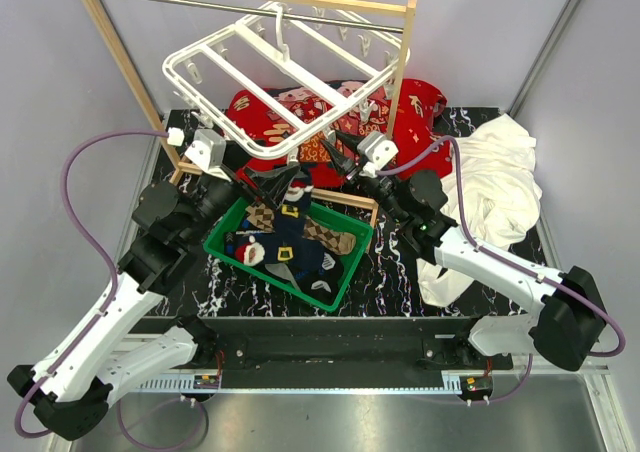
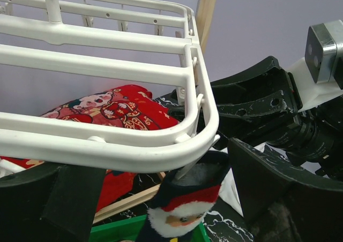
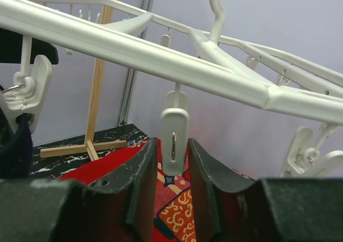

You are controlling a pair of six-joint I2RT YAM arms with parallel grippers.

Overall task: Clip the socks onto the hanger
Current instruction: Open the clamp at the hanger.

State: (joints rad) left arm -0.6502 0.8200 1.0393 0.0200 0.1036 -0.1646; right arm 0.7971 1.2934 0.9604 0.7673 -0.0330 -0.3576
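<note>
Black marbled worktop [image 1: 395, 277] against plain grey walls, seen from above. A wooden rack [image 1: 108, 67] stands along the far edge. From its rod the white hanger [image 1: 280, 82] hangs tilted over the middle of the worktop. A red cloth [image 1: 420, 102] lies at the far edge beneath the hanger, and a white cloth [image 1: 500, 187] lies along the right edge. A green basket [image 1: 216, 242], just inside the middle of the near edge, holds the loose socks [image 1: 290, 242], argyle and navy among them. One Santa sock [image 2: 185, 207] hangs from a peg at the hanger's near corner, above the basket. My left claw [image 2: 166, 186] is spread wide, with one finger on either side of that sock. My right claw [image 3: 172, 145] is drawn narrow about a free clip [image 3: 174, 137] under the hanger's rail, its fingers just beside the clip's two faces. I cannot tell whether they press it.
</note>
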